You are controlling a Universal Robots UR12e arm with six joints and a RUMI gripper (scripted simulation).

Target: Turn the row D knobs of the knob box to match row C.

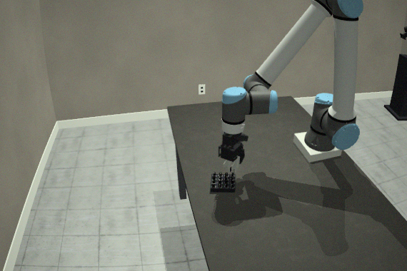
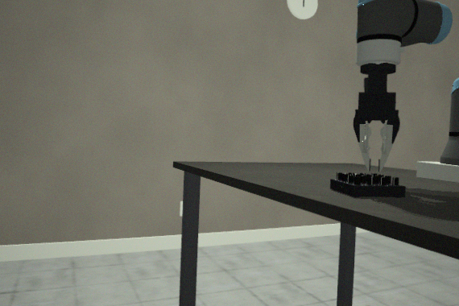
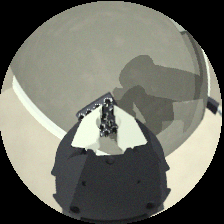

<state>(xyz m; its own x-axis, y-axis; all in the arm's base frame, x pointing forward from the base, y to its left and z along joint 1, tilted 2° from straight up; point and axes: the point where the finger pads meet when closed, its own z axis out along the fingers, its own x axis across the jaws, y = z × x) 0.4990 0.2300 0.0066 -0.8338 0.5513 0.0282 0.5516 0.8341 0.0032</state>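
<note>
The black knob box (image 1: 223, 190) (image 2: 380, 192) (image 3: 94, 104) sits on the dark table, with rows of small upright black knobs on top. My gripper (image 1: 231, 169) (image 2: 374, 167) (image 3: 107, 106) points straight down, its fingertips just above the knobs, near the back right corner of the box in the top view. Its two thin dark tips stand a small gap apart, with nothing seen between them. In the wrist view the pale fingers cover part of the box, and some knobs show between them. The knob marks, row letters and socket are too small or dark to read.
The dark table (image 1: 200, 126) (image 2: 262, 171) has its left edge a short way left of the box in the top view. The arm's white base block (image 1: 310, 156) (image 2: 432, 171) stands to the right, well away from the box. The arm's shadow falls beside the box.
</note>
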